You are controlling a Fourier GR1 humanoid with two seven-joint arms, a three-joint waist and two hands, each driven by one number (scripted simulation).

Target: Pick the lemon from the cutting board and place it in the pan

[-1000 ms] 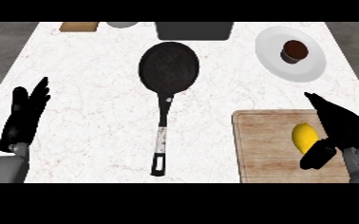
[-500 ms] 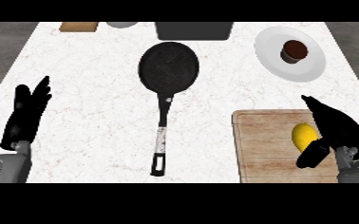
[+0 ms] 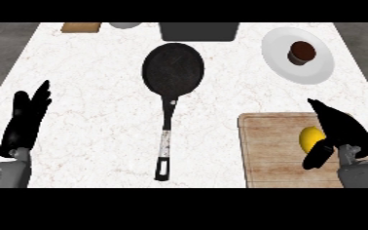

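1. Lemon (image 3: 311, 139) lay on the board (image 3: 273, 151), at the counter's (image 3: 93, 102) near right corner, toward the board's right side.
2. Right hand (image 3: 336, 131) was against the lemon's right side, fingers long and mostly straight above it, thumb (image 3: 316, 157) reaching down below it. The hand was spread wide and had not closed round the fruit; whether it touched the peel I could not tell.
3. Pan (image 3: 173, 69) sat in the middle of the counter, well apart from the board, dark and round, with nothing in it. Its handle (image 3: 166, 146) ran straight back toward the robot's edge.
4. Left hand (image 3: 25, 119) rested at the left edge, fingers up and relaxed, holding nothing.
5. Plate (image 3: 318, 70), white, stood at the far right, beyond the board, with a small brown thing (image 3: 301, 52) on it that I could not name for sure.
6. Along the far edge were a dark tray (image 3: 199, 31), a pale bowl (image 3: 125, 25) cut by the edge, and a tan slab (image 3: 81, 27) at the left.
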